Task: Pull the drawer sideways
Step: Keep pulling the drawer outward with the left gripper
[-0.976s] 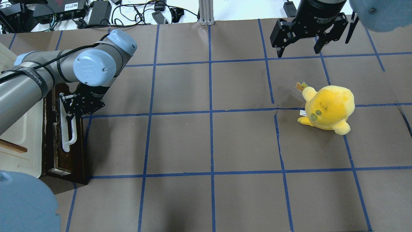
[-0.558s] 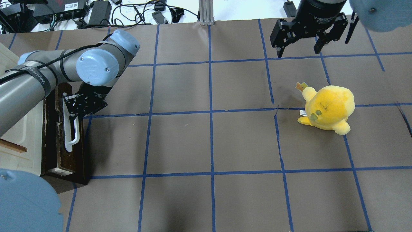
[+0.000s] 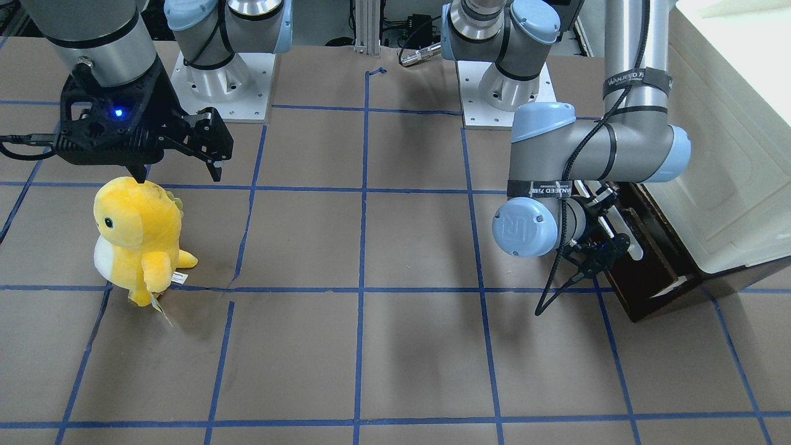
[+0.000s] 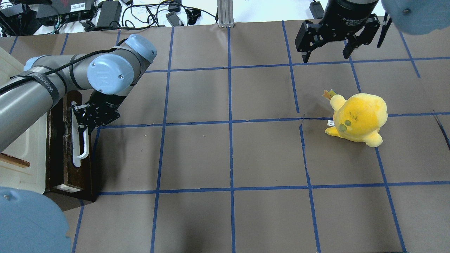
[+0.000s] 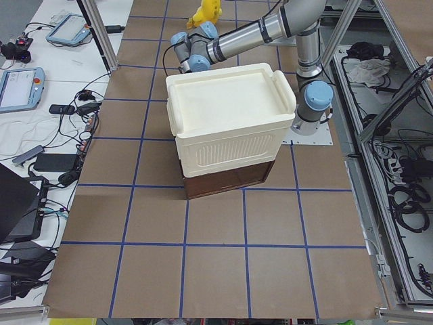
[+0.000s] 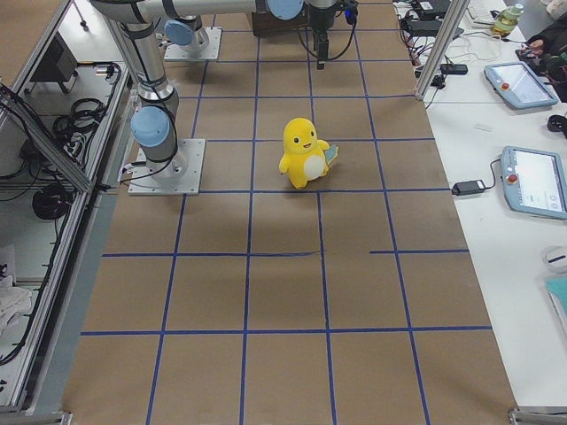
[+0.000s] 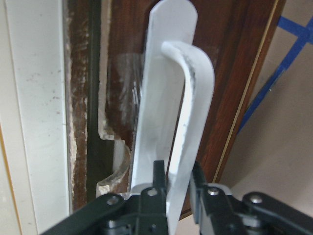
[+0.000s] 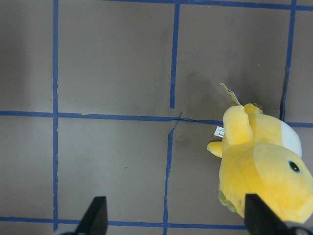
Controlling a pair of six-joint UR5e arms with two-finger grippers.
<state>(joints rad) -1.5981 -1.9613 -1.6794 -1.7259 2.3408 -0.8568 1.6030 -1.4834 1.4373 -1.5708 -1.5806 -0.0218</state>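
The drawer [image 4: 67,168] has a dark brown front and a long white bar handle [image 4: 79,147]. It sits under the cream-white cabinet [image 4: 21,154] at the table's left edge and stands slightly out. My left gripper [image 4: 83,121] is shut on the upper end of the handle. In the left wrist view the handle [image 7: 188,98] passes between the closed fingers of the left gripper [image 7: 177,176]. In the front view the left gripper [image 3: 602,250] is at the drawer front [image 3: 649,272]. My right gripper [image 4: 327,49] is open and empty, hovering at the far right.
A yellow plush toy [image 4: 357,117] stands on the right half of the brown paper-covered table, below the right gripper [image 3: 179,167]. It also shows in the right wrist view [image 8: 264,166]. Cables and power bricks [image 4: 105,14] lie beyond the far edge.
My left gripper has moved a little to the right with the white handle in it, and the drawer front has come slightly away from the cabinet. The right arm has not moved.
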